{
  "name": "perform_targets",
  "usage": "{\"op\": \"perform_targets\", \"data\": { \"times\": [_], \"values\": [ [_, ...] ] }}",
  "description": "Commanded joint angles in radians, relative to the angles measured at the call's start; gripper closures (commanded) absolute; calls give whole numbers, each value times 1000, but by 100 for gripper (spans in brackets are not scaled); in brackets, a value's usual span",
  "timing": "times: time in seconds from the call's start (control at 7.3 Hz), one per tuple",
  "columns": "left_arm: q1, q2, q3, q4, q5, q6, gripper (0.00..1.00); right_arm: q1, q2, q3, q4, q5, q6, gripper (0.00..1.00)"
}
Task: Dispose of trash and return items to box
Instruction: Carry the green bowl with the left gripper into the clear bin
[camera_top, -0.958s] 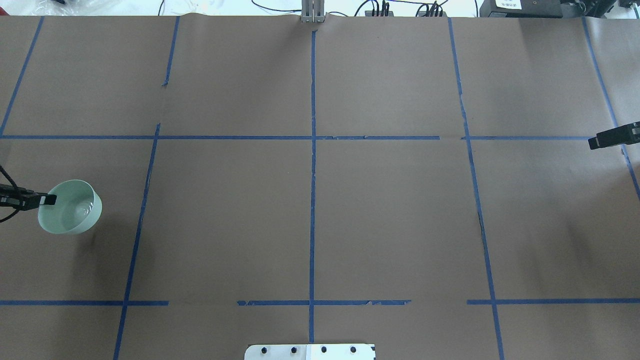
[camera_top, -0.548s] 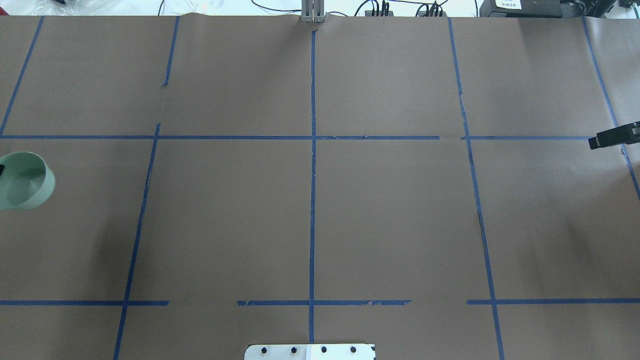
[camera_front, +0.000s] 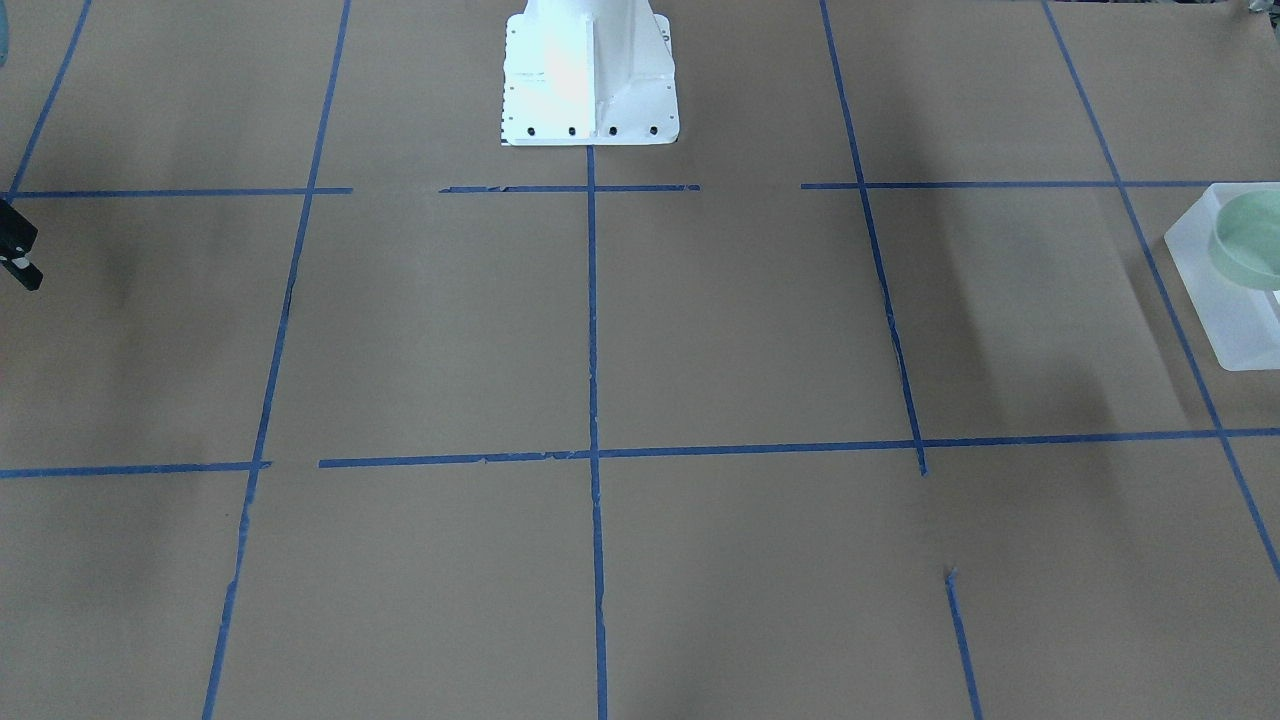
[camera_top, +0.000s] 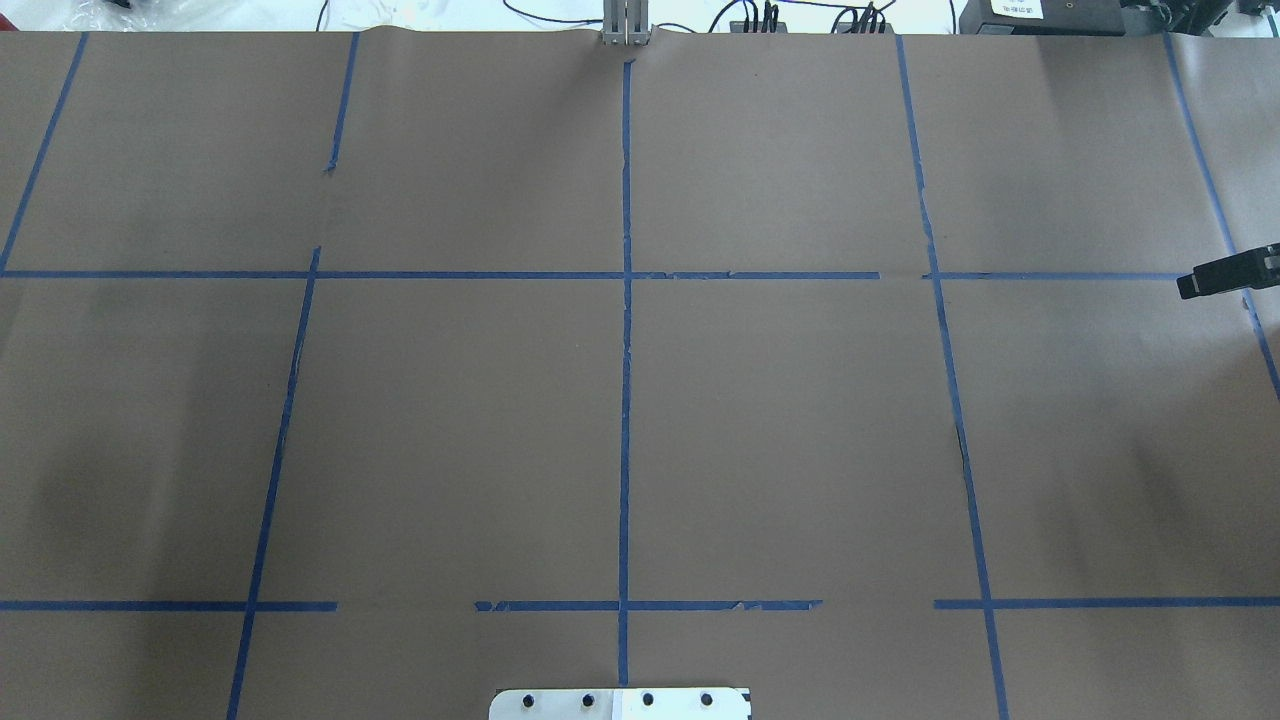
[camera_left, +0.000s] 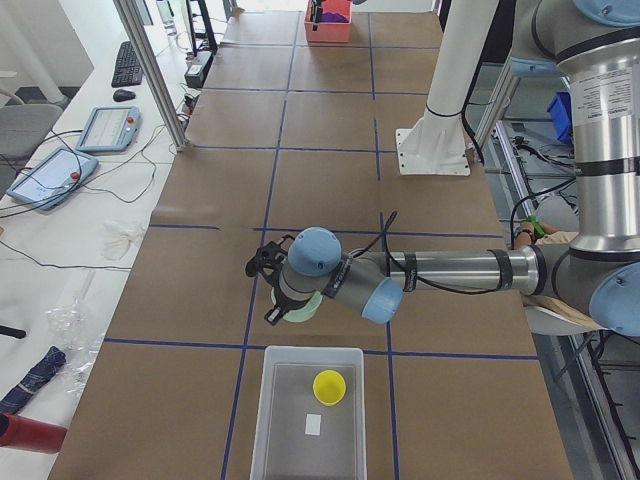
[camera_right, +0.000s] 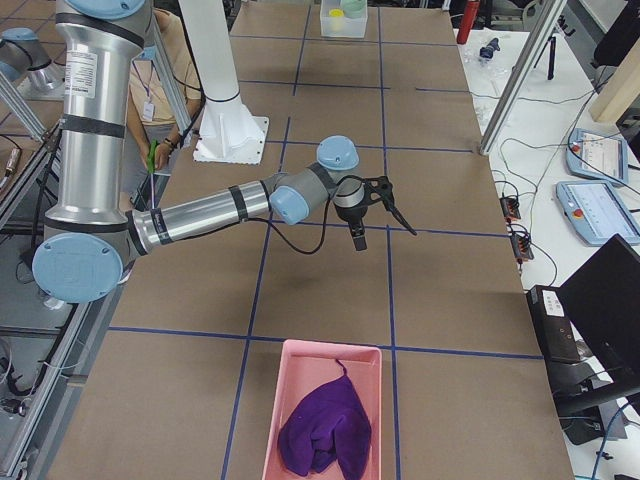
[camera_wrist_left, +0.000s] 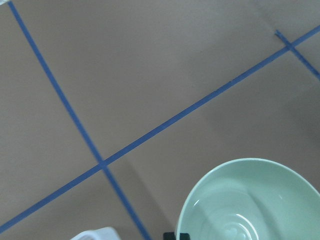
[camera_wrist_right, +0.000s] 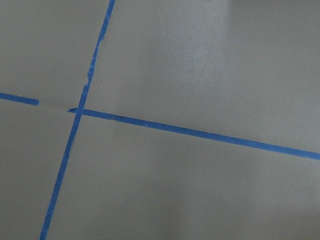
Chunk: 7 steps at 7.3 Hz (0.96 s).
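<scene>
No words or numbers are showing clearly enough to read. A white sticker (camera_top: 1015, 8) is sitting on a black machine (camera_top: 1085, 20) past the table's far edge, but its print is looking too tiny. Stickers with small print are wrapping the left arm (camera_left: 603, 95) and the right arm (camera_right: 80, 72), all blurry. A little white slip (camera_left: 313, 424) is lying in the box (camera_left: 310, 352), looking blank

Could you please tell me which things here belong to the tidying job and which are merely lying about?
Job:
green bowl, gripped by the left tool
yellow cup, lying in the box
box

Lying about, as far as I can tell:
pink bin holding a purple cloth (perhaps for trash, unclear)
tablet and keyboard on the side bench
</scene>
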Motion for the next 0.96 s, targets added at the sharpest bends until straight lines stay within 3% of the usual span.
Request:
{"op": "perform_targets", "data": {
  "times": [0.0,0.41,0.82],
  "values": [
    [-105,-47,205,1,4,259,100,0,0,-3,0,0,-2,0],
    [-106,-38,383,-171,70,291,100,0,-11,-30,61,0,-3,0],
    [-106,-49,419,-179,84,291,100,0,-11,-69,123,0,-2,0]
  ]
}}
